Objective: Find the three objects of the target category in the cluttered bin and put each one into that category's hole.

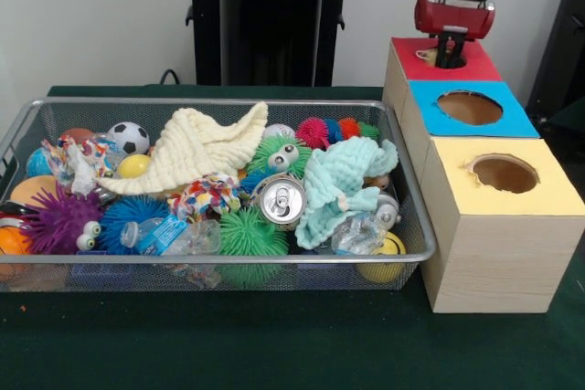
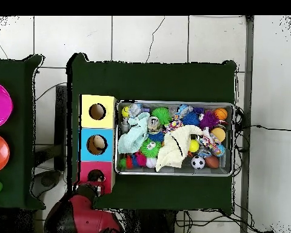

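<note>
I've got the red-bodied gripper (image 1: 450, 54) down in the red-topped wooden box's round hole (image 1: 430, 50), jaws commanded shut, can't tell their load, so I'd lift straight up clear of the rim before swinging to the wire mesh bin (image 1: 416, 226).

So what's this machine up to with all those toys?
The robot's hand is down at the hole in the red box, the farthest of three colored boxes beside a wire bin full of toys, cloths and a can. Whether it holds anything cannot be seen. The blue box and yellow box stand next to it.
</note>
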Controlling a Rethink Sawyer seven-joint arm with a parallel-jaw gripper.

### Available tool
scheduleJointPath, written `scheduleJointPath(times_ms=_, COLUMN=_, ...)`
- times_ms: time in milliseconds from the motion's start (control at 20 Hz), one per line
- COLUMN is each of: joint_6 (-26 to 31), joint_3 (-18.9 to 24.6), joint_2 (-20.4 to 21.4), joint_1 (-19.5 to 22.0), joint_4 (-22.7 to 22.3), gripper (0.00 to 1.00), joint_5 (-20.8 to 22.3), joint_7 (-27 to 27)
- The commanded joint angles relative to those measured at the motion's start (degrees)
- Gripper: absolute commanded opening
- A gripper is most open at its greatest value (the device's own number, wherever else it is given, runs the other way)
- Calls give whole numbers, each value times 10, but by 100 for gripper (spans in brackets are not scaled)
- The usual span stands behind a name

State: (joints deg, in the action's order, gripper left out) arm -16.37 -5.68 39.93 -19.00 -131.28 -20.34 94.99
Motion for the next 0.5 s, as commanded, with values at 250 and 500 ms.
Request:
scheduleJointPath(times_ms=250, joint_6=231, joint_3=-6, joint_2=102, joint_1=-7, joint_4=-20, gripper=0, joint_5=-10, joint_7=106)
scheduleJointPath(times_ms=500, joint_6=312, joint_3=-45, joint_2=136, joint_1=-21, joint_4=10, gripper=0, joint_5=3, joint_7=106)
